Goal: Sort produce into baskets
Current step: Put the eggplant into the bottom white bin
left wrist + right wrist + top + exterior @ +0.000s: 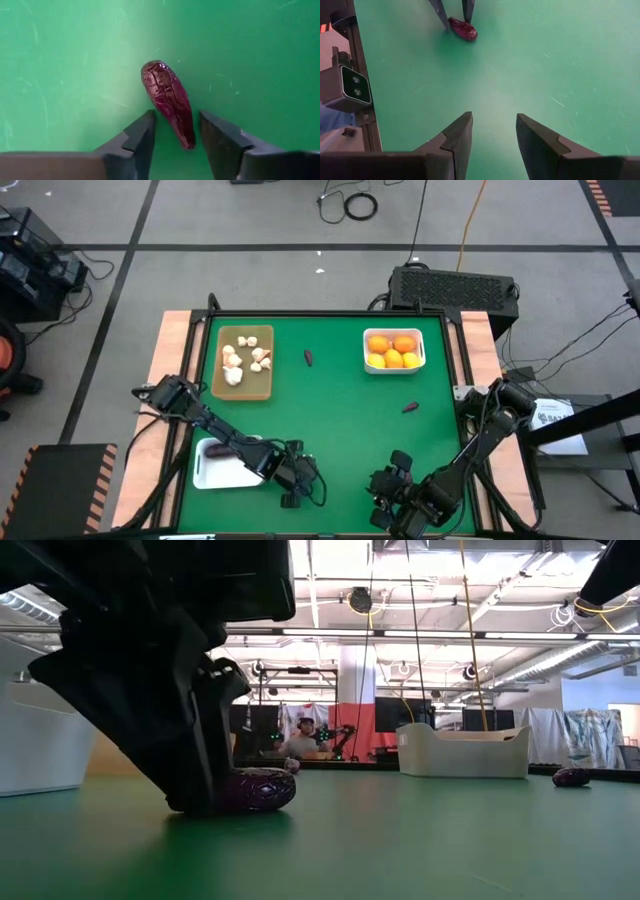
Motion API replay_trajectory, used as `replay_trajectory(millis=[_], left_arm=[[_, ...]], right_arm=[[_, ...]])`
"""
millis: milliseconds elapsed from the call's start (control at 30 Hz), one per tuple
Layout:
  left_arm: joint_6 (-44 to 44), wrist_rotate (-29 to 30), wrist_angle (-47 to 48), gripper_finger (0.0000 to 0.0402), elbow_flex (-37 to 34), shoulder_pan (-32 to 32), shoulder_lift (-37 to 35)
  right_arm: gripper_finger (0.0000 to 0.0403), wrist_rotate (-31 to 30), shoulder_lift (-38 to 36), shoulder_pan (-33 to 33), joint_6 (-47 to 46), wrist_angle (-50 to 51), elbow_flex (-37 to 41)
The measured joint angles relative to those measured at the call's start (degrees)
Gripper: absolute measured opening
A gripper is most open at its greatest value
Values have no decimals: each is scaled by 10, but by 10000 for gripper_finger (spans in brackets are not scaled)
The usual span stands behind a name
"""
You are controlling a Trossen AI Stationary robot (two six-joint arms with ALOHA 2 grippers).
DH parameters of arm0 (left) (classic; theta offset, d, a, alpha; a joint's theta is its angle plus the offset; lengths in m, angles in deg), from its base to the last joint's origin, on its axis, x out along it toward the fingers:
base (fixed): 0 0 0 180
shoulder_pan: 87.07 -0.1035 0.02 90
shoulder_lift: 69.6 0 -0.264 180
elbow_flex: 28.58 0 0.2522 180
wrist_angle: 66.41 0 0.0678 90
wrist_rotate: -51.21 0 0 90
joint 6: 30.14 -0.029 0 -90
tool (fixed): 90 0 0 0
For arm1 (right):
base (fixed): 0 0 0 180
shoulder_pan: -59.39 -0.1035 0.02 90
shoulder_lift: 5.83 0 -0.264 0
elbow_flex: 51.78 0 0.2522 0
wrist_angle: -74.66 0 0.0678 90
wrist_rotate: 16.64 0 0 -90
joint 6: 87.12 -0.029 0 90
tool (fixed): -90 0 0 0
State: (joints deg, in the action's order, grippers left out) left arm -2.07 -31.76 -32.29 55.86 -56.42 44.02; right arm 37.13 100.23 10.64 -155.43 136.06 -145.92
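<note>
A dark purple eggplant piece (169,100) lies on the green table near its front edge, also in the low view (262,789) and the right wrist view (464,29). My left gripper (176,131) (296,492) is down at the table, open, its fingers on either side of the piece's narrow end with thin gaps showing. My right gripper (493,131) (386,502) hangs open above bare table to the right. A white basket (418,340) holds the citrus, a wooden tray (266,385) holds garlic bulbs, and a white tray (226,472) holds one purple piece (219,448).
Two more purple pieces lie loose on the table, one at the far middle (309,358) and one toward the right (410,407). Open green surface lies between the baskets and the grippers. The low view's camera (354,87) sits at the table's near edge.
</note>
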Motion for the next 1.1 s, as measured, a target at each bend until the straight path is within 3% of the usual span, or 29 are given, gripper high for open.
replay_trajectory(millis=[300, 667, 833, 1100], left_arm=[[-15, -74, 23, 73, -1, -14, -31], [-16, -71, 56, 7, 0, -14, -162], [-45, -17, 44, 26, 0, 14, -153], [-57, 10, 41, 121, 0, 30, -81]], right_arm=[[144, 0, 0, 0, 0, -1, 0], [144, 0, 0, 1, 0, 0, 0], [144, 0, 0, 3, 4, -2, 0], [144, 0, 0, 4, 4, -5, 0]])
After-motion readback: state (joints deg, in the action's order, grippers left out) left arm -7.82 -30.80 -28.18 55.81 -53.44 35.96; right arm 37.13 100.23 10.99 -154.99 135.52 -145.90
